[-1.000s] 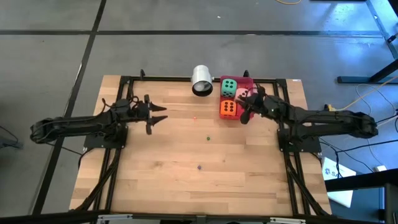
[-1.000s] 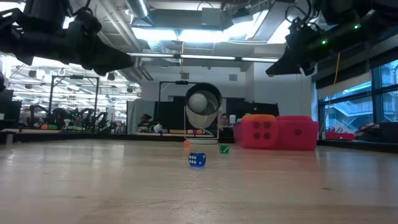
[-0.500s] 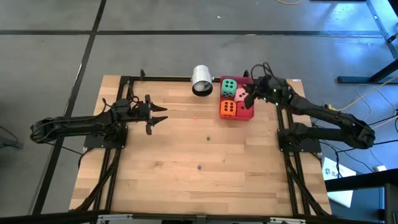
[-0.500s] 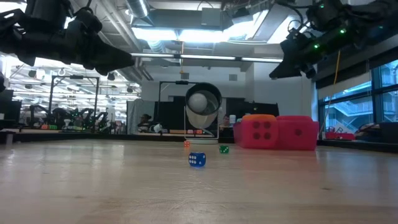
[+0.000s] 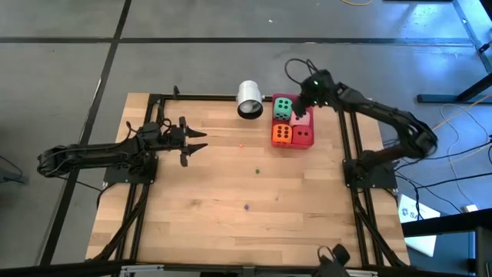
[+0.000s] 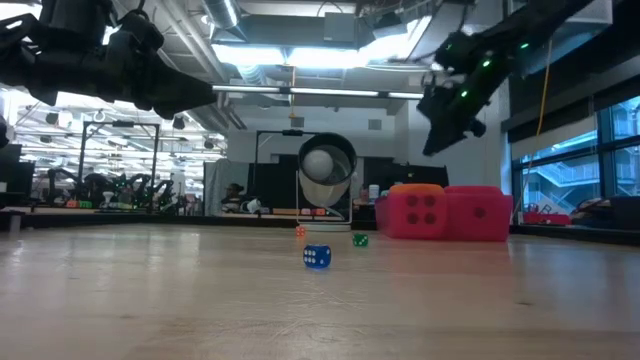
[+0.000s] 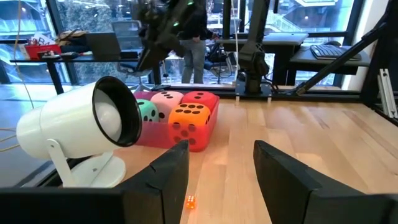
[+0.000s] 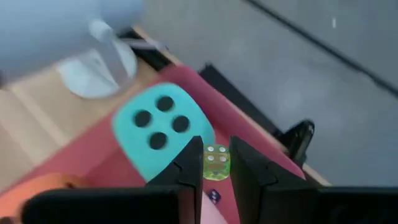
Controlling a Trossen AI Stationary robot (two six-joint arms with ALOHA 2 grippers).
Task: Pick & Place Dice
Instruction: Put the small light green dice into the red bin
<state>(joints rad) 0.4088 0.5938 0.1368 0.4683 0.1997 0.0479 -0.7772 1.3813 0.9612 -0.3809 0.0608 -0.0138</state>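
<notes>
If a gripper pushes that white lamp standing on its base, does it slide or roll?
Likely slides rather than rolls: the white lamp stands on its base, open mouth facing the table's middle. Its base looks flat in the left wrist view, so it would probably slide, not roll. It looks thin-walled, so probably light.

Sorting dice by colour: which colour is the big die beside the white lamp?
Green die, clearest in the high view.

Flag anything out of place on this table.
The white lamp stands on its base at the far edge. Three tiny dice sit scattered on bare wood: blue, green, orange. The right gripper holds a fourth, yellow-green die above the red tray.
</notes>
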